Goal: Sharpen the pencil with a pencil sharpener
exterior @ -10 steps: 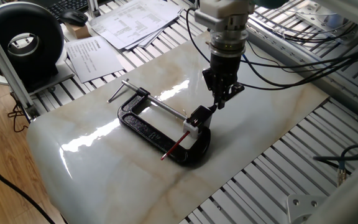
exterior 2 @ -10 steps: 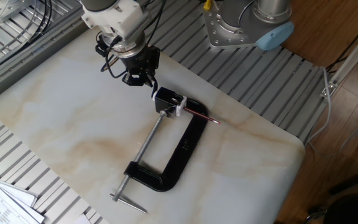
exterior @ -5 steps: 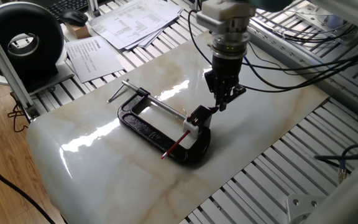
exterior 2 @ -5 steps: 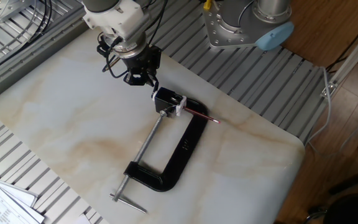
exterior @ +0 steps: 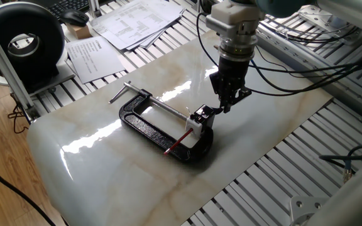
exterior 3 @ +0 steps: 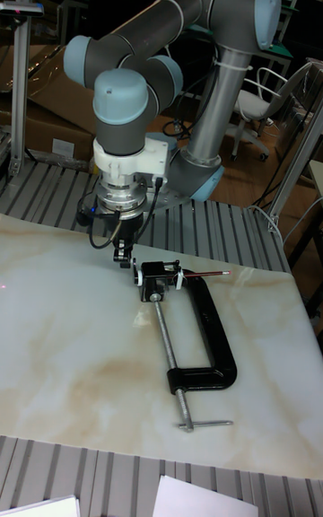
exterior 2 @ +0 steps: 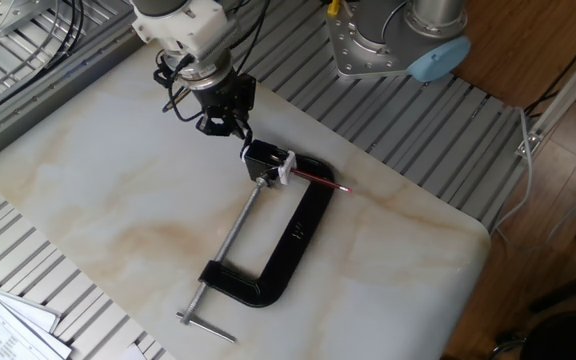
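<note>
The pencil sharpener is a small black block with a white plate on the pencil's side, held in the jaw of a black C-clamp. The red pencil sticks out of its near side, slanting toward the table's front. My gripper hangs just behind the sharpener on the side away from the pencil. Its fingers are drawn together, with the tips at the sharpener's rear edge. The other fixed view shows the gripper, the sharpener and the pencil in one line. The tall view shows the gripper, the sharpener and the pencil.
The clamp's long silver screw rod and its T-handle lie on the marble board. Papers and a black round device sit at the far left. Cables trail behind the arm over slatted metal framing.
My gripper has shifted slightly away from the table's front. The sharpener, pencil and that end of the clamp have slid a little the same way.
</note>
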Controlling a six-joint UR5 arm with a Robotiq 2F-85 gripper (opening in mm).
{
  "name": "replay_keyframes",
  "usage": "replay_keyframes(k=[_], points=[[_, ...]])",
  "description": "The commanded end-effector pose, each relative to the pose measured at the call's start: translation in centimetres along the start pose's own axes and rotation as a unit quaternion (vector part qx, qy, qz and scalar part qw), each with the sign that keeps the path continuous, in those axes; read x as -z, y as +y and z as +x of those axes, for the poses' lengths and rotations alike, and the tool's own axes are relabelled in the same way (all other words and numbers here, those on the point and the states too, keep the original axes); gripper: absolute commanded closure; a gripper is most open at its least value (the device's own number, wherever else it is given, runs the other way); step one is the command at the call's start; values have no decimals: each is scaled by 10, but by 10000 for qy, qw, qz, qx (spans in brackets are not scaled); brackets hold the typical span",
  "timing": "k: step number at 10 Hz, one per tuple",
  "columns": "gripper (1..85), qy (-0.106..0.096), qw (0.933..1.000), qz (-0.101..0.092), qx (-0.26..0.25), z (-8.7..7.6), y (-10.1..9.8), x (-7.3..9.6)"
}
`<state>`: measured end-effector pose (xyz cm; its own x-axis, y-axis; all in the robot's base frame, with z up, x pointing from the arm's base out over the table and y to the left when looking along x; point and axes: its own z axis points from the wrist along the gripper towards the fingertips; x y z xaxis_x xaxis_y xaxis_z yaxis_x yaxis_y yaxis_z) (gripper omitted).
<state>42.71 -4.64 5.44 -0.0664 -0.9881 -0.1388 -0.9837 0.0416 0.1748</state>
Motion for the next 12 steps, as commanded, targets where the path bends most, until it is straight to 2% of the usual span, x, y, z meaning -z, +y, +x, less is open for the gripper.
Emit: replay_keyframes(k=[1,5,8,9,12], points=[[843,-39,9999,125,-92,-7,-1,-5],[843,-148,9998,104,87,-17,3,-14],[843,-139,9996,212,122,-24,0,-27],[843,-201,9995,232,123,-26,0,-32],[843,-277,9990,283,201,-21,-7,-40]])
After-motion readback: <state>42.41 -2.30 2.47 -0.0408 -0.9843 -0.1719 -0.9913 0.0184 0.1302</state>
